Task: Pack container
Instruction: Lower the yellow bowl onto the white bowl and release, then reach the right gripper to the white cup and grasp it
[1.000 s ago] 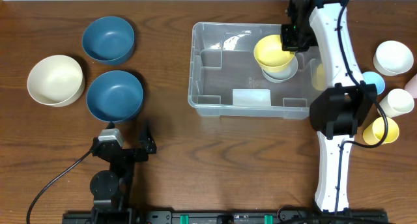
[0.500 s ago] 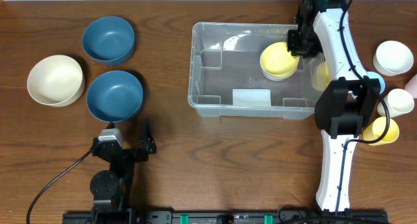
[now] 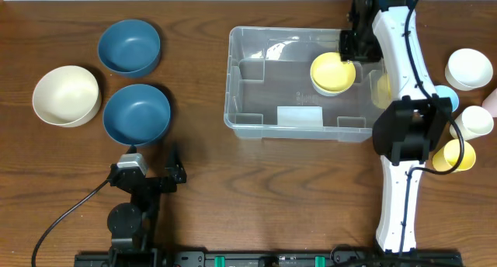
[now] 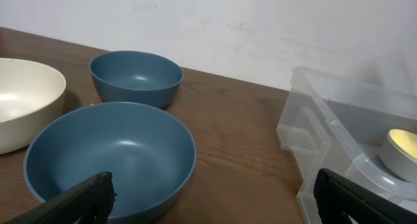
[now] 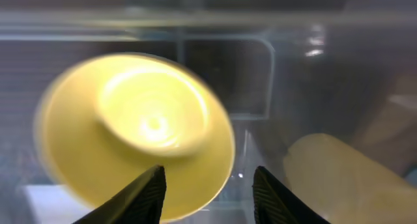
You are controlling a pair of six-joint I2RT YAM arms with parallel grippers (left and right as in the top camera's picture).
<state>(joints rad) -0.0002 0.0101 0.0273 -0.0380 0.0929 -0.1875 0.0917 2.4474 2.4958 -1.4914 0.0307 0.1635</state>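
The white right arm reaches from the near edge of the brown wooden tabletop (image 3: 256, 189) to the far right corner of the large clear rectangular plastic container (image 3: 230, 81), with its wrist bent down over the bin. The right claw (image 3: 353, 43) hangs above the interior, fingers spread and nothing clamped between them. A round yellow bowl (image 3: 334, 71) lies just below and beside it, nested in a pale grey bowl (image 4: 391, 165) on the container floor; the right wrist view shows the yellow bowl blurred. The left arm sits folded low near the front left of the tabletop. The left claw (image 4: 215, 201) is held level and faces a dark blue round bowl (image 4: 111, 159), fingers fully apart and empty. The container stands right of centre, toward the far edge. A whitish rectangular label (image 3: 300, 116) lies on its base by the near wall; its print is too small to read.
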